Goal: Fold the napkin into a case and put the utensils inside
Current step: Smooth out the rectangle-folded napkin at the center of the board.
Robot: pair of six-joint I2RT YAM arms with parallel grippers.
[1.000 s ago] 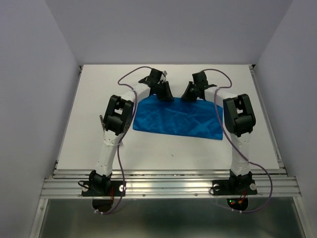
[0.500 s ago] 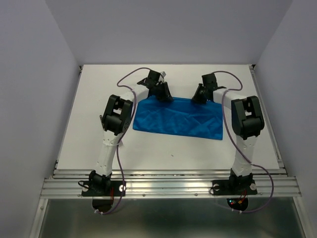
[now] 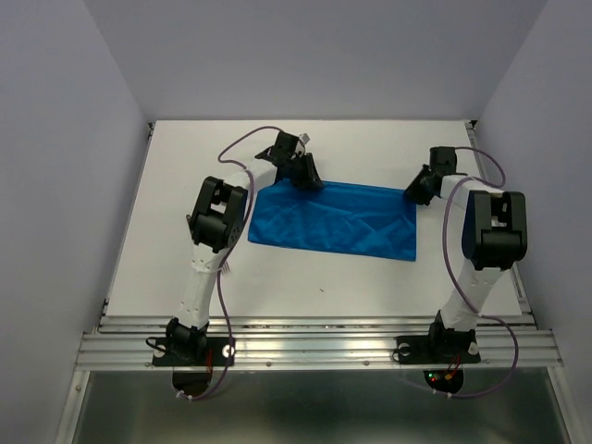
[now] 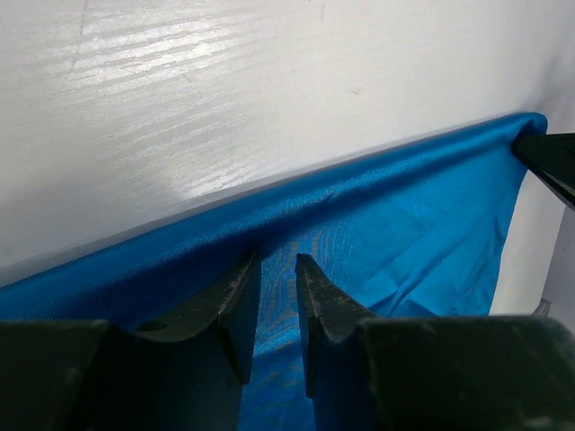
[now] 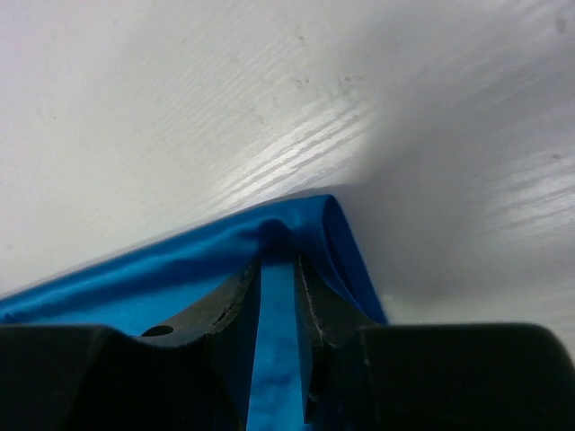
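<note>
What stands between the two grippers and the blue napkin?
Nothing visible. The left gripper and the right gripper are both at the far edge of the napkin, the right one at its corner.

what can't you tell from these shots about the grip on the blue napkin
- Left wrist: whether the left gripper pinches the bright blue creased cloth napkin; a gap shows between its fingers.
- Right wrist: the cloth under the right gripper, covered by its black body.
- Top external: both sets of fingertips, hidden beneath the wrists.
- All views: how many layers the napkin has; underside hidden.
</note>
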